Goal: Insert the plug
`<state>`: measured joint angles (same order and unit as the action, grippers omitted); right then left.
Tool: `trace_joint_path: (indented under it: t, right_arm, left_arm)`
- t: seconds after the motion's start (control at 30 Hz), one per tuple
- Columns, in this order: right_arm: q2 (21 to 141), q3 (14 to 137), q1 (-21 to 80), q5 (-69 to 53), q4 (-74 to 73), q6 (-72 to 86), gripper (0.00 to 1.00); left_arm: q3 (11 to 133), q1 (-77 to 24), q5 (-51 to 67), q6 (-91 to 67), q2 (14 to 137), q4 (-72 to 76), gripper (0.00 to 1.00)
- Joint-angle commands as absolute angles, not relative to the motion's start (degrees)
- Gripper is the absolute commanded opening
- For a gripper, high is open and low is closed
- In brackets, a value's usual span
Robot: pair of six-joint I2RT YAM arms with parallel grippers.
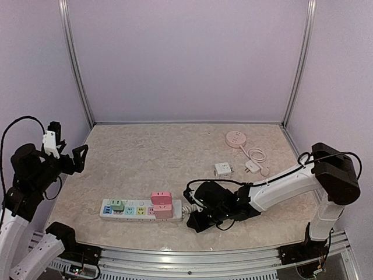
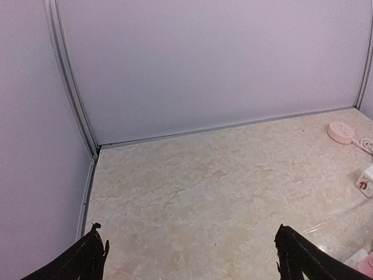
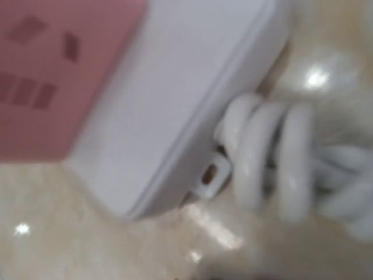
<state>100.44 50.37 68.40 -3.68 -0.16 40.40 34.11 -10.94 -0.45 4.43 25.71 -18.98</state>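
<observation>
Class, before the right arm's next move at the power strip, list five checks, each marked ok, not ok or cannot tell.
1. Right claw at the cord end of the power strip: ok.
2. Right claw gripping anything: cannot tell; its fingers are hidden in both views.
3. Pink adapter sitting on the strip: ok.
4. Left claw open, away from the strip: ok.
5. White plug inserted: not ok; it lies loose on the table.
</observation>
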Motion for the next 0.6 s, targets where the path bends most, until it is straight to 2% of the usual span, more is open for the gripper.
trace_joint_path:
  t: [0.0, 0.13, 0.3, 0.57]
  right_arm:
    - [107.2, 52.8, 68.7, -8.8, 5.5, 48.6, 0.07]
    - [113.2, 59.2, 68.1, -11.3, 2.8, 48.2, 0.06]
    - [120.4, 67.6, 63.1, -12.5, 4.2, 49.1, 0.10]
    - [143.1, 101.8, 54.8, -16.6, 3.9, 47.9, 0.10]
  left_arm:
    - [31.2, -8.3, -0.9, -7.0, 17.8, -20.3, 0.98]
    - [30.1, -7.4, -0.7, -7.4, 13.4, -21.8, 0.98]
    - [29.2, -7.4, -1.6, -5.5, 10.5, -21.2, 0.98]
    - [28.9, -7.4, -1.8, -2.4, 11.4, -18.0, 0.99]
